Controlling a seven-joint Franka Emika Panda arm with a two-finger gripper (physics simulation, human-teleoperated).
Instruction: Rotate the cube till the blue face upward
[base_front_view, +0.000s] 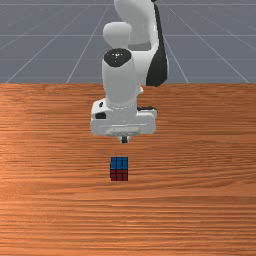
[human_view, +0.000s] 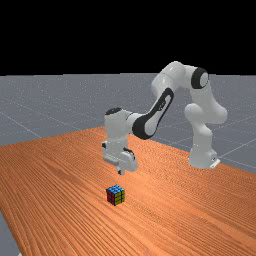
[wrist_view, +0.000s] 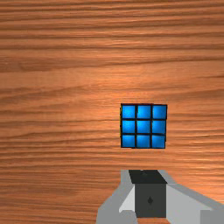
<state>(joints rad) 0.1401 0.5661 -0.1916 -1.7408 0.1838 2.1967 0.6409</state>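
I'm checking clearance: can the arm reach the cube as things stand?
Probably yes: nothing stands between the gripper and the cube, though the closed fingers would have to part for a grasp.

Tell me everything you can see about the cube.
The cube is a puzzle type, three squares by three on each visible face, black lines between plastic-looking squares. Its blue face is up, red faces the front view's camera, and yellow is on the far view's right side. It sits flat on the wooden table, the only thing touching it. The tool hangs above, apart from it.
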